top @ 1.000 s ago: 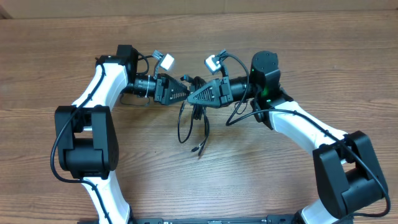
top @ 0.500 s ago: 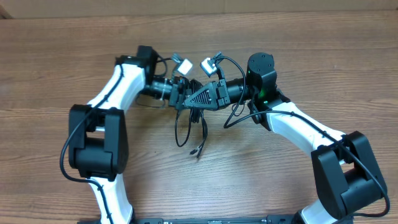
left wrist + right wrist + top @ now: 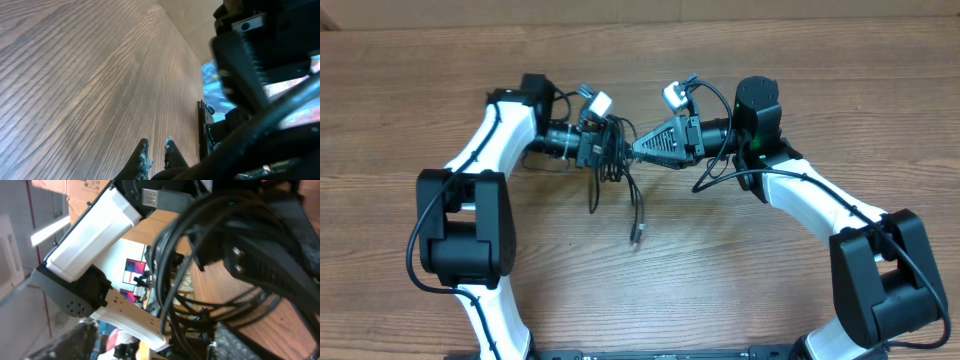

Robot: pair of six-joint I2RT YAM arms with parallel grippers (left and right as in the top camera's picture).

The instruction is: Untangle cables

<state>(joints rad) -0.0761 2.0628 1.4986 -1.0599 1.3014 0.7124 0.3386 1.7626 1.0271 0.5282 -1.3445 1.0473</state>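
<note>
my left fingers clenched on cables; right fingers spread, empty. cords light, floppy, snag-prone; i'd grip near loose plug.

The overhead camera is looking straight down on the table from well above, taking in both arms. The left wrist camera is skimming low over the wood, tilted, facing right. The right wrist camera is facing left, very near, sharing the cables and left arm with the overhead view.
</note>
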